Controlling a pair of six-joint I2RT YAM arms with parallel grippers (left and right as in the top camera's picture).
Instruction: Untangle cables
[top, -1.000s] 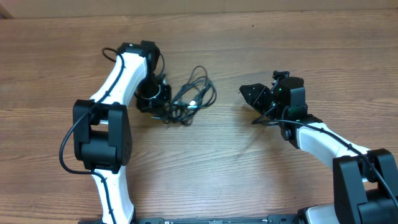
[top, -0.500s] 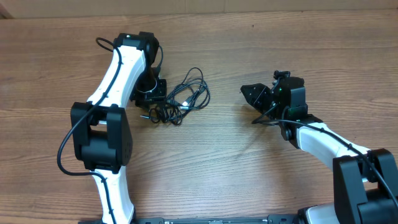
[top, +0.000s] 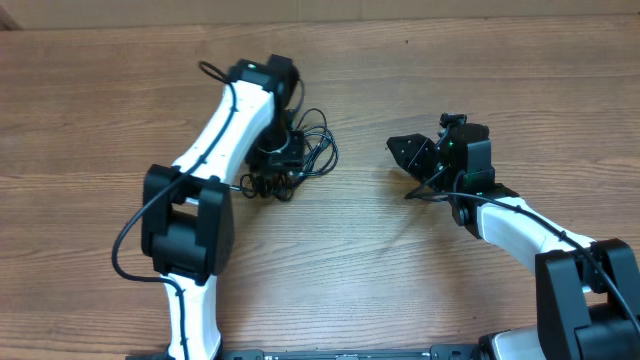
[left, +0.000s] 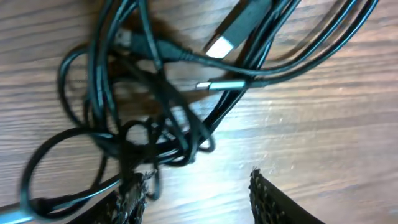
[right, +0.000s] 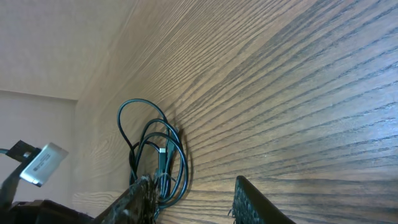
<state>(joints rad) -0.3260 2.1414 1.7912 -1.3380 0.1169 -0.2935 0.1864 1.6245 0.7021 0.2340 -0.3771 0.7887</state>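
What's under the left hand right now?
The cables, knotted in one bundle on the wooden table, with two plug ends showing. The left hand is open over them. Overhead, the left arm covers much of the bundle; only some loops show.

Looks like a robotics lab or test-bench setup to me, not anyone's home. There's a white-and-black left arm (top: 215, 130) and a matching right arm (top: 520, 225) working over a plain wood-grain surface (top: 350, 290), with a bare pale wall (right: 37, 50) behind. The only thing lying out is a small tangle of thin black cables (left: 146, 134), so it's pretty much a practice prop on a rig.
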